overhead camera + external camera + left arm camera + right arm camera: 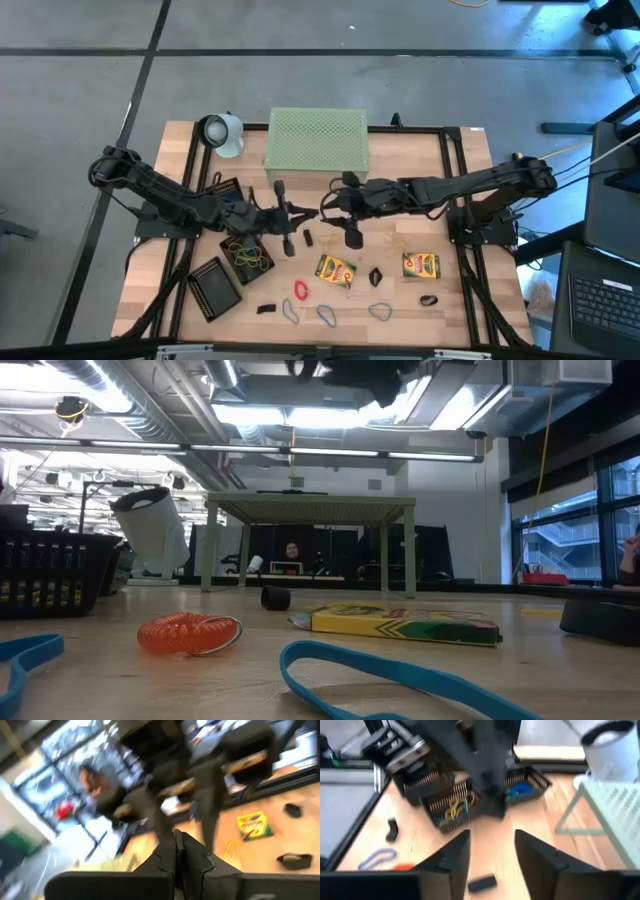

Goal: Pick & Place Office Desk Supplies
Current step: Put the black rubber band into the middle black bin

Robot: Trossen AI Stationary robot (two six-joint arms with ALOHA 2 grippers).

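- The left claw [291, 238] hangs over the middle of the desk [470, 300], clenched; in its wrist view the two fingers [172, 855] meet with nothing showing between them.
- Just beside it, toward the desk's left, lies a black mesh tray [246, 255] holding yellow rubber bands [248, 256].
- A small black clip [308, 238] lies on the wood just to the right of the left claw.
- The right claw [352, 236] hangs just beyond that clip, released: its fingers [452, 857] stand apart with bare desk between them.
- In the right wrist view a small dark clip [482, 882] lies on the wood near the gap of the fingers, untouched.
- Nearer the desk's front edge, a crayon box [336, 270] lies between the two claws; a second crayon box [421, 266] lies well to the right.
- Between the boxes sits a black binder clip [376, 276].
- Along the front edge lie a red coiled band [300, 290] and grey-blue loops [327, 315].
- Behind both claws stands the pale-green perforated stand [317, 141].
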